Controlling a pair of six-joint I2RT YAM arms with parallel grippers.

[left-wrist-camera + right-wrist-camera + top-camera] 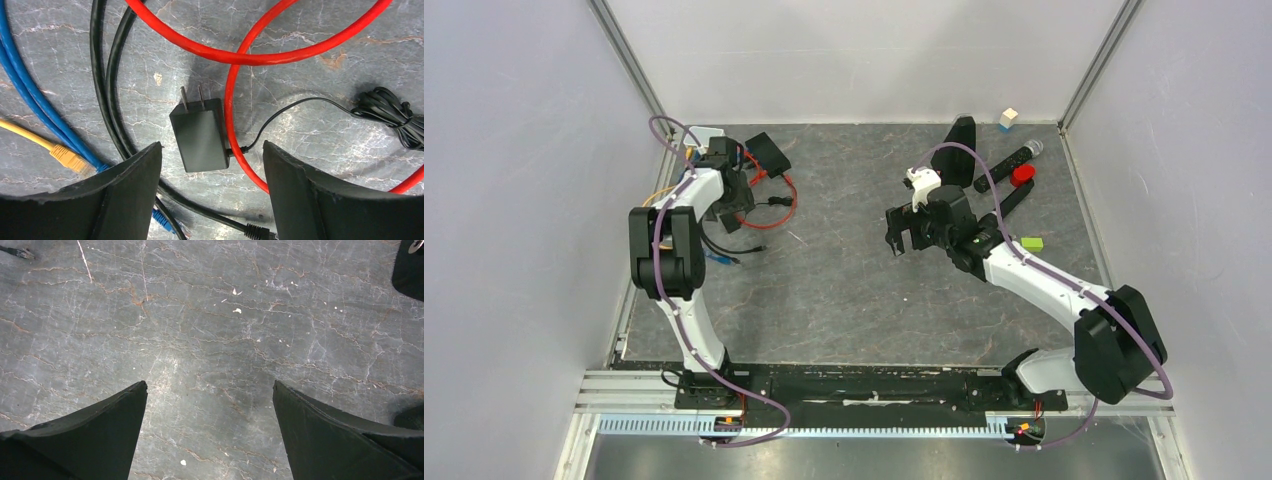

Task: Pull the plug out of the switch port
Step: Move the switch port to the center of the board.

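- Upper left of the top view: switch (704,134), a pale box at the far edge of the desk (210,315), mostly in plain view just beyond the left wrist. The plug cannot be made out, so which lead sits in the port is uncertain.
- Left claw (211,150): jaws well apart and empty, hanging over the cable tangle. Between its fingers in the wrist view lies a black power adapter (200,136), prongs toward the top of the frame, untouched.
- Leads round the adapter:
  - red cable (260,55) looping across the upper centre and down the adapter's right side, against it
  - blue cable (30,100) at left
  - loose yellow connector (67,156) at lower left
  - black cables (107,90) curving down left of centre
  - bundled thin cord (392,112) at the right edge
- Right claw (210,390): spread to its widest and empty, above bare desk at mid-frame of the top view, well apart from the switch.
- Step in hand, as judged: finding and approaching the plug. The adapter is probably what the left claw is about to grip.
- Handling note:
  - lower the left claw onto the adapter between its fingers
  - set the fingers either side of the plug housing, not on the lead
  - close firmly, pressing any latch tab
  - draw straight out along the port's axis
- Risks: the light box may slide with the pull, so the right claw could brace it. The red loop may also snag.
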